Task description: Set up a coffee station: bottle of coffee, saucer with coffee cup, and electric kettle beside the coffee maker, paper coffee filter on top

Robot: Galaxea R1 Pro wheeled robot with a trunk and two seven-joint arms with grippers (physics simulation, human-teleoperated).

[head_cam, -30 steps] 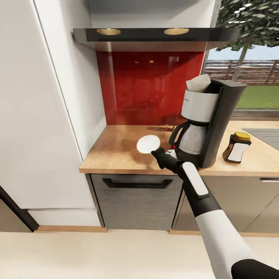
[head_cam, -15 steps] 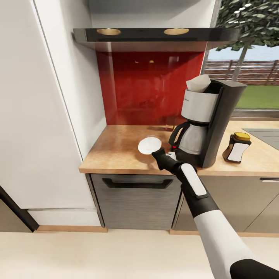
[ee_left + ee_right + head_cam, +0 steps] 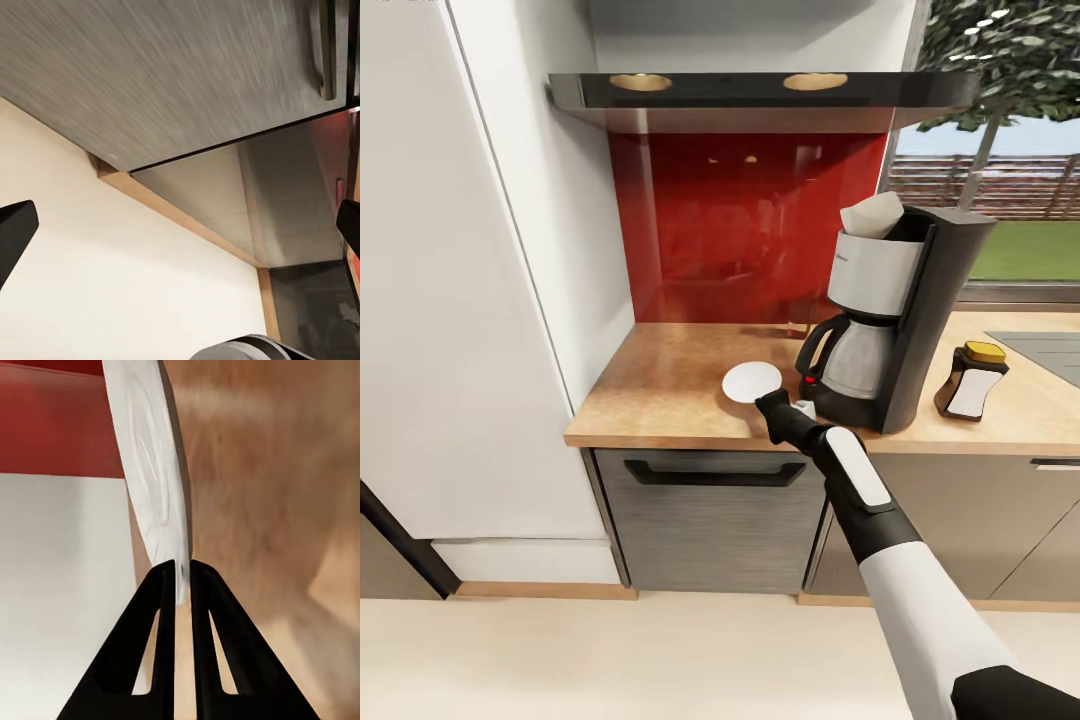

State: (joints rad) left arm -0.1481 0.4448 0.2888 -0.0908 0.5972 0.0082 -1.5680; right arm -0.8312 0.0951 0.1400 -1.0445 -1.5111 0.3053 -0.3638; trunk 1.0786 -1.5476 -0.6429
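Observation:
The white saucer (image 3: 752,382) hangs just over the wooden countertop (image 3: 660,390), left of the black-and-silver coffee maker (image 3: 890,320). My right gripper (image 3: 768,402) is shut on the saucer's near rim; in the right wrist view its two black fingers (image 3: 161,607) pinch the saucer (image 3: 154,472) edge-on. A white paper filter (image 3: 872,215) sits on top of the coffee maker. The coffee bottle (image 3: 971,380), yellow-capped, stands on the counter right of the machine. My left gripper (image 3: 180,225) is open, its fingertips wide apart, facing a grey cabinet front (image 3: 165,67) and the floor.
A red backsplash (image 3: 750,225) and a range hood (image 3: 760,95) stand behind and above the counter. A tall white cabinet (image 3: 470,270) borders the counter's left end. A grey drawer with a dark handle (image 3: 715,473) sits under the counter. A sink edge (image 3: 1045,350) lies far right.
My right gripper has carried the saucer slightly right and lower, toward the coffee maker, and the saucer now lies flatter over the counter.

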